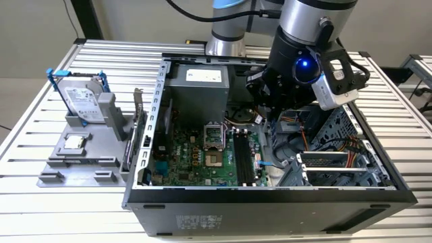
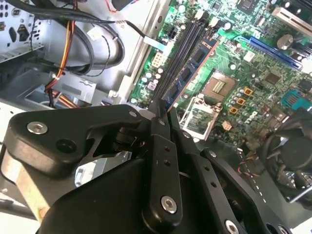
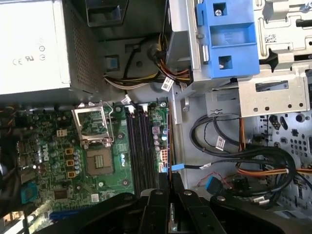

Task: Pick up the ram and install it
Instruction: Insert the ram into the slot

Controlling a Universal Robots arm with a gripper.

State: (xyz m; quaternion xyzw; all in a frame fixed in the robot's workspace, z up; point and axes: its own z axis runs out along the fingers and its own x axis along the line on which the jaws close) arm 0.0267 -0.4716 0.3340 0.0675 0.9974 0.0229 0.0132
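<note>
Pinching the ram [image 2: 192,66] on edge, the claw [image 2: 165,108] hangs over the motherboard's black slots [image 2: 185,41].

The desk [image 1: 40,167] is made of ribbed metal slats with a pale, brushed sheen. The computer case [image 1: 270,202] is finished outside in dark matt paint, while bare grey sheet metal is left showing inside. The motherboard [image 1: 196,157] is seen as a green board with a slight lacquered gloss, and its slots [image 3: 141,146] as black plastic. The ram [image 2: 191,72] is seen as a thin blue-green board carrying dark matt chips. The fingers [image 2: 165,165] are finished in matt black and set with bright metal screws. The hard drive [image 1: 84,101] is cased in smooth silver metal and framed in blue plastic. The holder [image 1: 78,162] beneath it is formed of dull grey plastic.
</note>
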